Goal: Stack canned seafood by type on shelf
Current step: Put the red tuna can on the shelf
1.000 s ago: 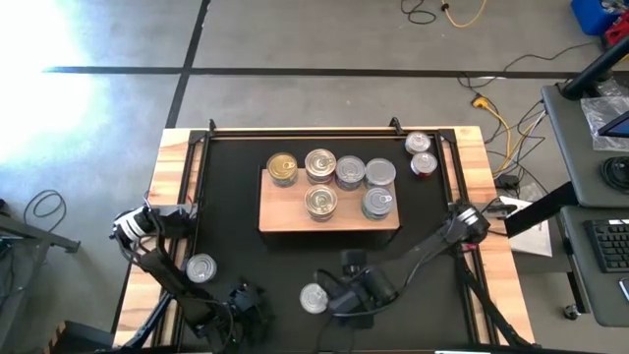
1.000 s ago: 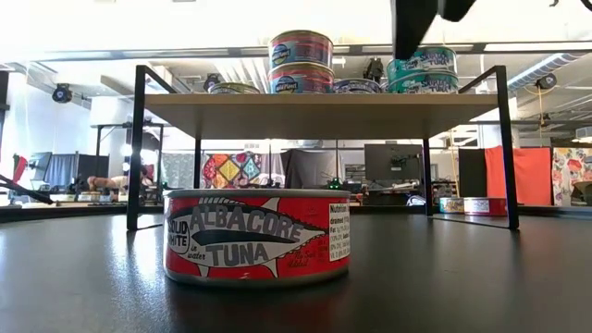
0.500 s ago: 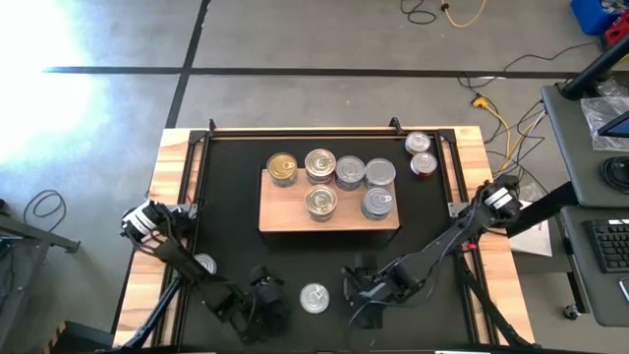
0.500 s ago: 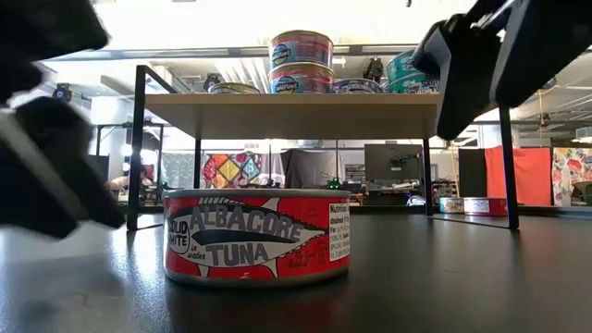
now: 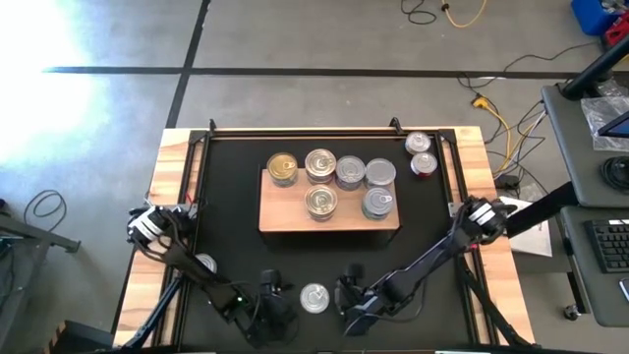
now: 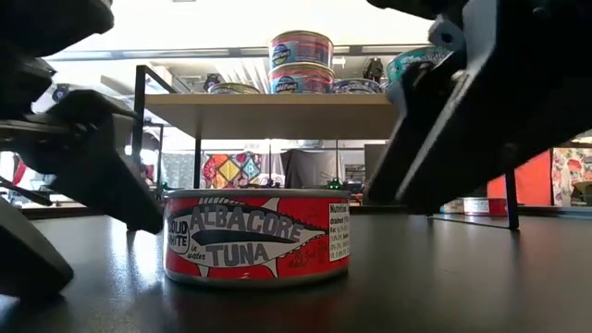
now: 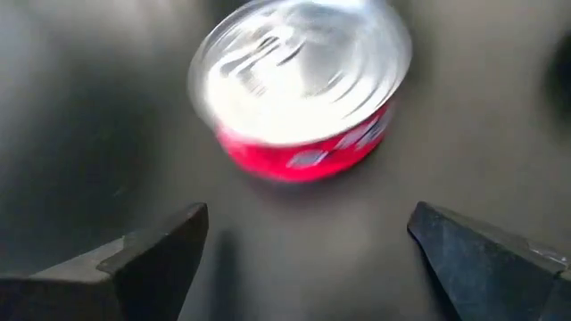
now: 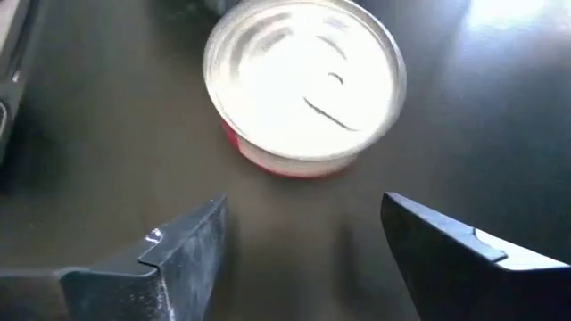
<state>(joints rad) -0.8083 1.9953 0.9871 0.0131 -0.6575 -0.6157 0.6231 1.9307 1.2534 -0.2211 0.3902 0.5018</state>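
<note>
the albacore tuna tin [image 5: 314, 298], bottom centre, sits between the empty, wide-open left gripper [image 5: 272, 299] and right gripper [image 5: 351, 301], about equally near.

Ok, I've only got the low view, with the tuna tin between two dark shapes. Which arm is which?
Observer: From above, the left arm's jaws sit left of the tuna tin, the right arm's jaws right of it.
Operator: Is either one gripping it?
Observer: No. Both wrist views show open jaws stopped short of it.
Operator: Any loose tin I can't see?
Observer: Yes, a second tin lies partly under the left arm.
</note>
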